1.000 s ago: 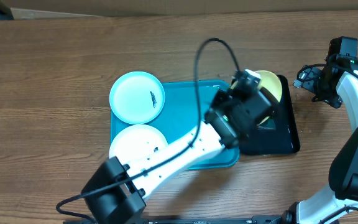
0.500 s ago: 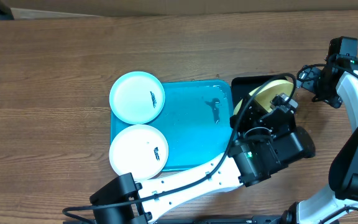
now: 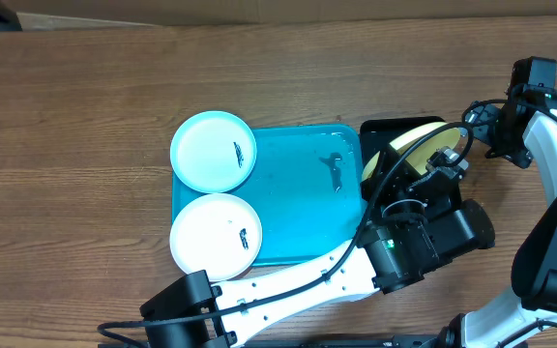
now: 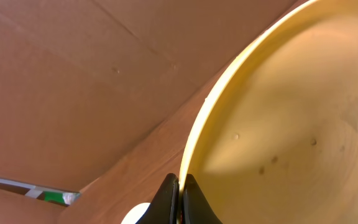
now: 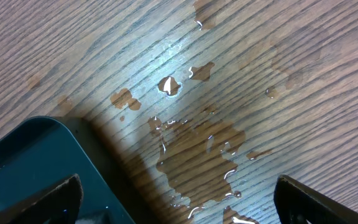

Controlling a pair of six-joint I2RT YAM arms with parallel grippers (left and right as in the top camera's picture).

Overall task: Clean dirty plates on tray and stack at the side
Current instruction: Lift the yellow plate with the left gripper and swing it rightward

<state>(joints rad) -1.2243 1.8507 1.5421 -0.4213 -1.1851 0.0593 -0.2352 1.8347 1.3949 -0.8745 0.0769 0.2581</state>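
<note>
The left end effector (image 4: pixel 180 190) was clamped on the rim of the yellow plate (image 3: pixel 411 145), tilted over the black tray (image 3: pixel 377 131). Light, stiff, likely slippery-wet plastic, it seemed best pinched at the rim. The right end effector (image 5: pixel 179 202) gaped empty above the table (image 5: pixel 241 68).

A glossy black tray (image 3: pixel 385 130) lies on the wooden counter (image 3: pixel 85 87) toward 3 o'clock. Water puddles (image 5: pixel 197 155) spread just beside its corner. Cardboard (image 3: pixel 259 10) lines the 12 o'clock edge.
</note>
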